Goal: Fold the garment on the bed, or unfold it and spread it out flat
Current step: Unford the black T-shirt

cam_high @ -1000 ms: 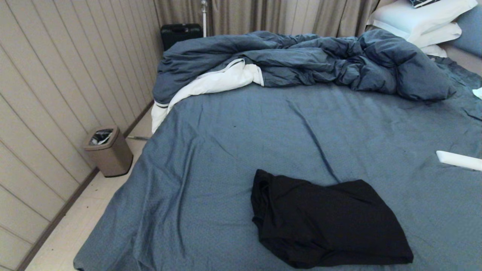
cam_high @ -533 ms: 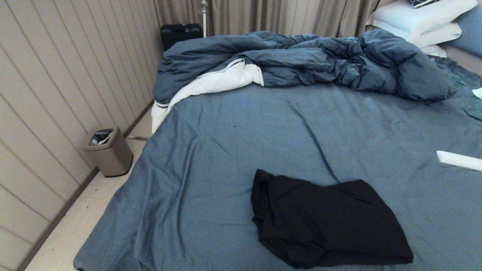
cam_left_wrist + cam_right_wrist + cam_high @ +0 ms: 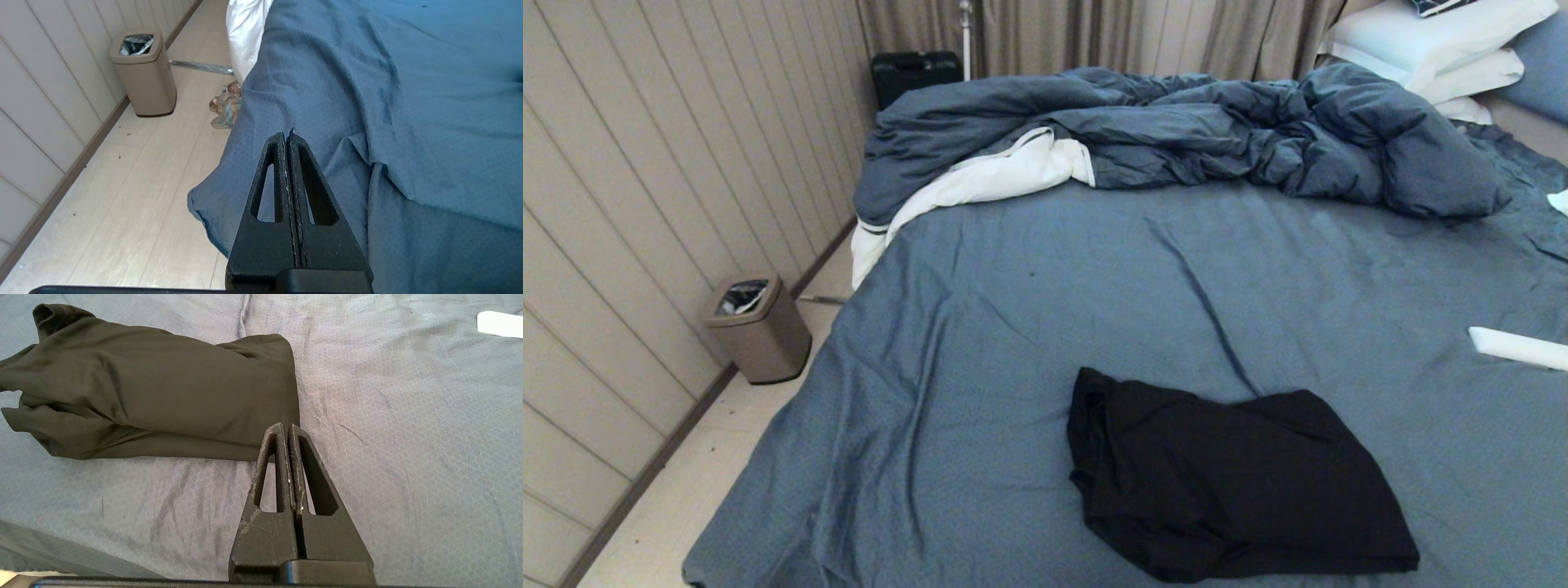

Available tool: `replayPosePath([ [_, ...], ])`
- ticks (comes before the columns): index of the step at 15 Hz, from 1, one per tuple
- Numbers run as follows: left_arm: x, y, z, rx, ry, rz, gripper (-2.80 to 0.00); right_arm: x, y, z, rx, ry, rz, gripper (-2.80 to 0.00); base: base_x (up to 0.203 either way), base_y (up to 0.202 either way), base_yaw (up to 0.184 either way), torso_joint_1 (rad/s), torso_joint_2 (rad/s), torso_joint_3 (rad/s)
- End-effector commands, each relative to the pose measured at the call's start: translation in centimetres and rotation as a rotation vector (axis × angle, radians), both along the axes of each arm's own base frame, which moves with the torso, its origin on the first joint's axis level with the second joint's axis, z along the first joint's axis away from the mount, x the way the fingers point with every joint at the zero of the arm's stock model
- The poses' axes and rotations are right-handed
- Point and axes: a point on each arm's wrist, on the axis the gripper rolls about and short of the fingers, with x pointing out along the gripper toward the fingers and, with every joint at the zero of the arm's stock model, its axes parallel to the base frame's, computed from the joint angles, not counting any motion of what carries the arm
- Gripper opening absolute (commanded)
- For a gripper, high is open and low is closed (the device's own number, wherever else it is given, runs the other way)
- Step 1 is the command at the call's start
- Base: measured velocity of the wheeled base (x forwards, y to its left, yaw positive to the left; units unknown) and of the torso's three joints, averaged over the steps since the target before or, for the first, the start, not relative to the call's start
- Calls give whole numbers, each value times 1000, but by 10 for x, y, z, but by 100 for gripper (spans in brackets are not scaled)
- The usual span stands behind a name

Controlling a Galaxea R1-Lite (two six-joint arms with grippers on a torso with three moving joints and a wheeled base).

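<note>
A: Where is the T-shirt?

B: The black T-shirt (image 3: 1233,482) lies in the lower centre-right of the head view, bunched into a loosely folded heap on the blue sheet of the bed (image 3: 1029,327). No print or lettering shows, only plain black cloth with several overlapping layers at its left edge.

A: And the 2 hands?

B: Neither shows in the head view. In the left wrist view the left hand (image 3: 287,136) has its 2 fingers pressed together with nothing between them, and it hangs over the corner of the bed where the sheet drapes toward the pale floor (image 3: 122,196). In the right wrist view the right hand (image 3: 284,428) is likewise closed tight and empty, hanging just above the sheet, with its tips lined up on the near edge of the T-shirt; I cannot tell whether they touch the cloth.

A: What else is around?

B: A dark-blue duvet (image 3: 1176,139) with white lining is piled across the upper part of the head view. White pillows (image 3: 1429,49) sit in the upper right corner. A tan bin (image 3: 757,327) stands on the floor at the left, against the panelled wall. A flat white object (image 3: 1519,347) lies on the sheet at the right edge.
</note>
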Motion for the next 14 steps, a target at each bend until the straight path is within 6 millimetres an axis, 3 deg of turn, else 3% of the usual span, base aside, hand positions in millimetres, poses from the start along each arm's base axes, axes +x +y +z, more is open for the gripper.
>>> replayPosePath([
  [1,0,0,0,2,2,1,-280,0,0,0,-1,3,1,-280,0,0,0,0,0,0],
  [14,0,0,1,5,3,-2,-280,0,0,0,-2,1,1,-280,0,0,0,0,0,0],
])
